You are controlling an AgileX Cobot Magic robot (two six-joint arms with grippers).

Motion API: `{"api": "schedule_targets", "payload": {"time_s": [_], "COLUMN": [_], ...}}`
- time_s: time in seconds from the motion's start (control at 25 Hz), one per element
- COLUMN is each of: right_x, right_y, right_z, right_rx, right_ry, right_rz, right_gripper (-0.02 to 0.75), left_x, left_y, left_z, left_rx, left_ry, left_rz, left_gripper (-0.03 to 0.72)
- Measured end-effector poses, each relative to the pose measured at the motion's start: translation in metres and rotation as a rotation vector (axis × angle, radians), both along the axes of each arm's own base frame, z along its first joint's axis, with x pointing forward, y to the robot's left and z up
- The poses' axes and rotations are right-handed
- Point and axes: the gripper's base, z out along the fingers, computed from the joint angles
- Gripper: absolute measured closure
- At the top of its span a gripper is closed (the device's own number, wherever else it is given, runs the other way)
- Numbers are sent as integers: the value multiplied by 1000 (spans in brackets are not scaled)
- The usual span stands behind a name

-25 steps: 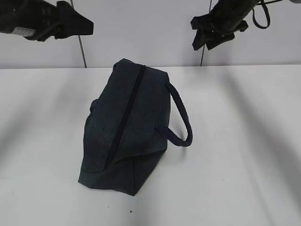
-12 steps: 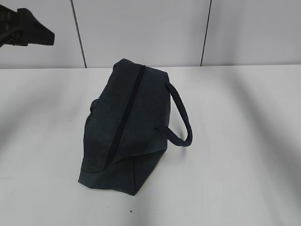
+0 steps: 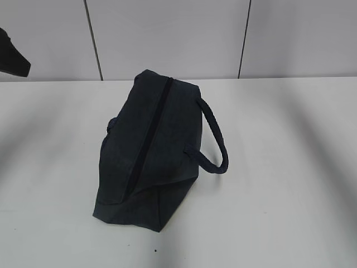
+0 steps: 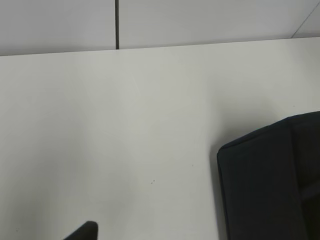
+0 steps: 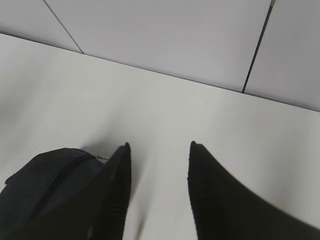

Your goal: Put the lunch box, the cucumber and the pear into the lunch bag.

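1 bag on the table: the only task item in sight; lunch box, cucumber and pear show in no view.
Left gripper (image 3: 12, 56): only a dark tip at the far left edge of the exterior view, high above the table (image 3: 279, 167). In the left wrist view just a sliver of 1 finger shows at the bottom edge, so I cannot tell whether the jaws are apart or together.
Lunch bag (image 3: 150, 151): dark navy, lying near the middle of the white table, narrow end toward the wall, wide end toward the camera.
Zipper (image 3: 150, 137): runs along the top from the far end to the near end and looks drawn closed along its whole visible length.
Bag contents: hidden; nothing can be seen inside.
Handle (image 3: 215, 139): 1 looped strap arches off the bag's right side, its loop resting on the table.
Right gripper (image 5: 159, 150): seen only in the right wrist view, 2 dark fingers (image 5: 215, 195) apart with bare table between them, holding nothing; a corner of the bag lies at lower left, beside the left finger.
Change from 1 second ago: the right arm has left the exterior view; the left arm has drawn back toward the left edge; the bag has not moved.
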Motion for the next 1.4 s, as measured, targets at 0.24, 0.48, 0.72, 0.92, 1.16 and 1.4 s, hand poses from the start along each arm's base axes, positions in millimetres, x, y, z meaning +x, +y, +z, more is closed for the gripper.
{"api": "schedule_targets", "payload": {"time_s": [0.24,0.48,0.72,0.92,1.16,1.4], "right_x": [-60,-137,-223,-291,-353,-396], "right_y": [-5,-16,-29,-39,-46,-50], "right_z": [30,50,51,29,-16,-70], "right_rx": [-2,-39,-90,-109,-94,-75], "right_ry": [-36,-95,-159,-189,-203,-219], "right_rz": [-2,-29,-79,-125,-160,-176], "right_gripper": [426,426,426,426,426,426], "left_x": [-28,-66,-119,-170,-234,-277], "left_y": [1,1,0,0,0,1], "left_z": [26,56,84,92,67,15], "left_rx": [-11,-38,-70,-88,-114,-119], "left_ry": [-51,-116,-182,-246,-322,-361], "left_rz": [29,33,36,36,50,51], "left_gripper": [201,201,201,201,201,201]}}
